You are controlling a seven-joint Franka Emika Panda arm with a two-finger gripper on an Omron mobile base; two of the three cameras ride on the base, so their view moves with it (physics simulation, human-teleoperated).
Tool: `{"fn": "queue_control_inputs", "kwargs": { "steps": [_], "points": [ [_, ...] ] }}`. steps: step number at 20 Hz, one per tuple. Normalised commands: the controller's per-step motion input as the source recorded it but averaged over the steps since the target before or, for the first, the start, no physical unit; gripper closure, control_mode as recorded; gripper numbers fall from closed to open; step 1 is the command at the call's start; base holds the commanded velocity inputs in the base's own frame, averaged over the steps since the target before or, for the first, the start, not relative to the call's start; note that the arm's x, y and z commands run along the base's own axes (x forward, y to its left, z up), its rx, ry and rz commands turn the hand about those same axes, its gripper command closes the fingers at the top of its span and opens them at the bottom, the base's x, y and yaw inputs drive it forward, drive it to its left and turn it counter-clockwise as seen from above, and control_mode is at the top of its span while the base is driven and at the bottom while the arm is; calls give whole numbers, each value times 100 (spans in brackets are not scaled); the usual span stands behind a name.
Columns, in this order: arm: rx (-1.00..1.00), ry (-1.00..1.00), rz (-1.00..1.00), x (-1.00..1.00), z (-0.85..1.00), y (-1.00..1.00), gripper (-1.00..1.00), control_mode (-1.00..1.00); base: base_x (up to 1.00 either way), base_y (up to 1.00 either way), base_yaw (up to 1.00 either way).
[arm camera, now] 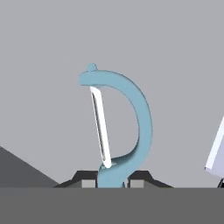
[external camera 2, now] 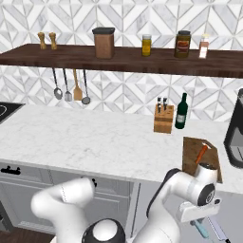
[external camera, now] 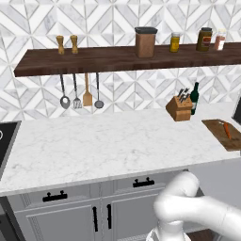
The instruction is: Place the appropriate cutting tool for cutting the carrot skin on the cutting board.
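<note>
Closed fingers (arm camera: 113,178) pinch the blue peeler's (arm camera: 127,131) handle between them, its blade end pointing away.

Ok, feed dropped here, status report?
Fingers shut on light-blue peeler. Carrot lies on cutting board. Nothing seen blocking the board.

Matt pale-blue plastic peeler (arm camera: 131,118) (glossy metal blade) — dark wooden cutting board (external camera: 225,134), veined marble counter (external camera: 94,141)

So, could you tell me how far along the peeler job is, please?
Picked: in the hand view the gripper is shut on the light-blue peeler by its handle. Left: carry it to the cutting board, where the carrot lies, and set it down there.
</note>
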Motion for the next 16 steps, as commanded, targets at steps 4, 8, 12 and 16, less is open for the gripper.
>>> {"fn": "queue_control_inputs", "kwargs": {
  "steps": [4,8,12,16],
  "points": [
    [0,-14,11,-35,100,0,100,-100,0,0,0],
    [0,-16,10,-5,100,0,100,-100,0,0,0],
    [0,-16,10,2,100,0,100,-100,0,0,0],
    [0,-14,9,34,88,0,100,-100,0,0,0]
  ]
}}
